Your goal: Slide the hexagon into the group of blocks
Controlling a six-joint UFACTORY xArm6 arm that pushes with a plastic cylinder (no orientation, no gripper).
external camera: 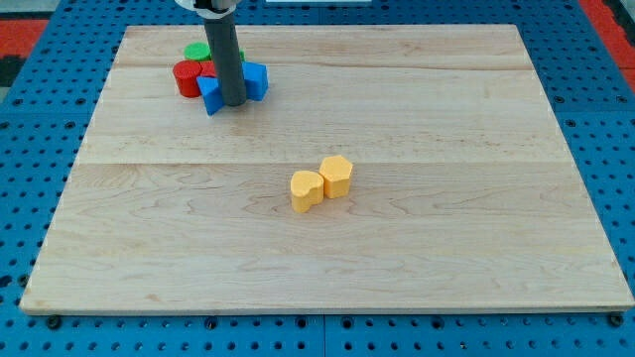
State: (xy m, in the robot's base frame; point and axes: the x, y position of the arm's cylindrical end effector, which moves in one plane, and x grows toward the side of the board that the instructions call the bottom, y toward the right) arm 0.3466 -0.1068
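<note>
A yellow hexagon block (336,176) lies near the board's middle, touching a yellow heart-shaped block (306,188) at its lower left. A group of blocks sits at the view's top left: a red cylinder (187,77), a green block (196,51), a red block (209,68) partly hidden, a blue block (210,93) and a blue block (257,79). My rod comes down from the top edge into this group; my tip (234,102) rests between the two blue blocks, far up and left of the hexagon.
The wooden board (446,238) lies on a blue perforated table (615,149). The rod hides part of the group behind it.
</note>
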